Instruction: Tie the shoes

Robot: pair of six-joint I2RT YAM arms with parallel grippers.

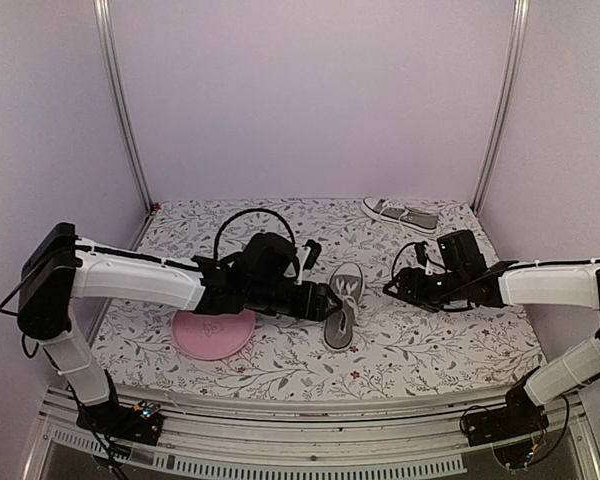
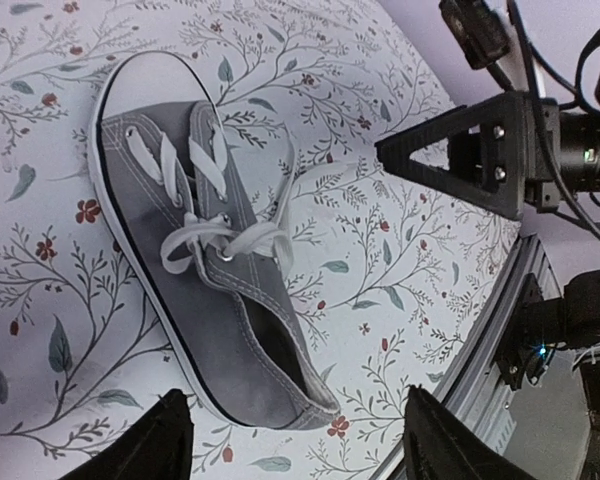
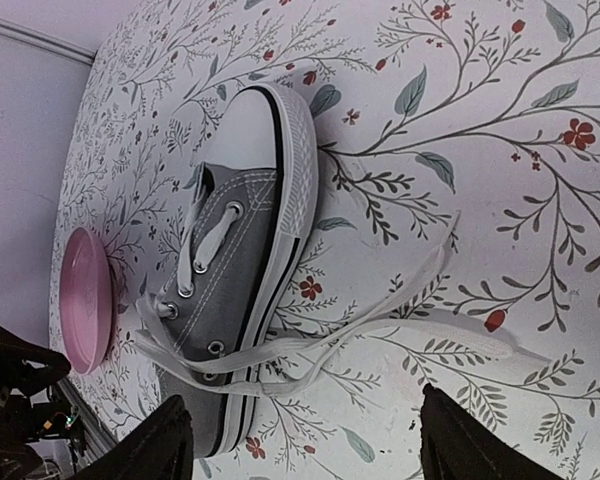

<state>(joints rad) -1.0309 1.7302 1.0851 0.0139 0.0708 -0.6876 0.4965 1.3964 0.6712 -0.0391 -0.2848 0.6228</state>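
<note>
One grey shoe [image 1: 342, 325] lies mid-table, toe pointing away, its white laces [image 2: 215, 240] in a loose crossing over the tongue. Both lace ends [image 3: 380, 310] trail off its right side across the cloth. The other shoe [image 1: 401, 214] rests at the back right. My left gripper [image 1: 332, 300] hovers at the near shoe's left side; in the left wrist view it [image 2: 300, 445] is open, with the heel [image 2: 300, 400] just ahead of its fingertips. My right gripper [image 1: 390, 289] stands to the shoe's right; in its own view it [image 3: 315, 450] is open above the trailing laces, holding nothing.
A round pink plate [image 1: 213, 333] lies on the floral cloth left of the shoe, under the left arm. Metal frame posts [image 1: 122, 110] and purple walls bound the back and sides. The table's near edge rail [image 1: 310, 410] runs in front.
</note>
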